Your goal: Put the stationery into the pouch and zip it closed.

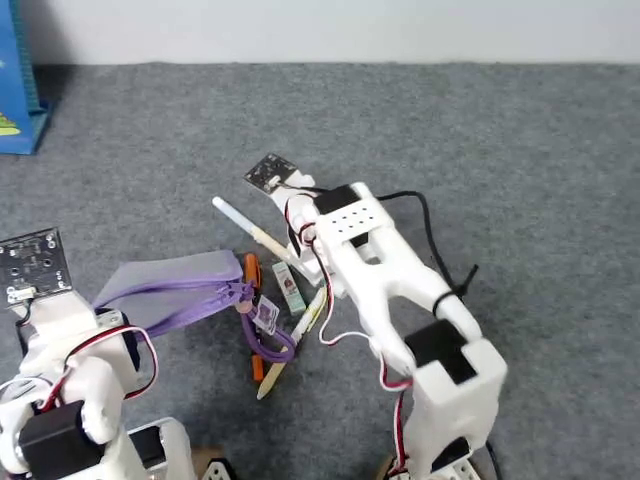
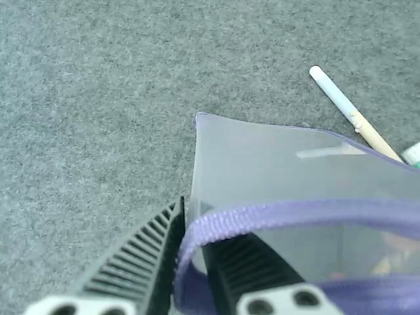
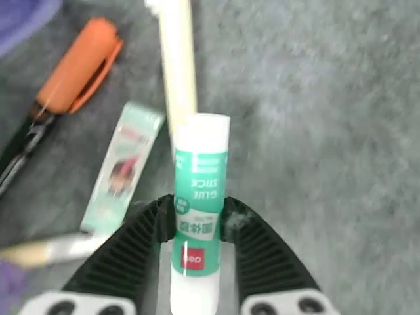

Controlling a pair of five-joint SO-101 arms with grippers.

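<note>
Crowding glue stick (image 3: 200, 197), orange marker (image 3: 79, 65), pale pen (image 3: 178, 59)

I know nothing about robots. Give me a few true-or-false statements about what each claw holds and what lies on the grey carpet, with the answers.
1. The right gripper is clamped on a green-and-white glue stick. True.
2. The left gripper is open and holds nothing. False: it is shut on the purple edge of the translucent lilac pouch.
3. The orange-capped marker lies inside the pouch. False: it lies outside it, on the grey carpet.
4. A cream pen lies on the carpet beside the pouch. True.
</note>
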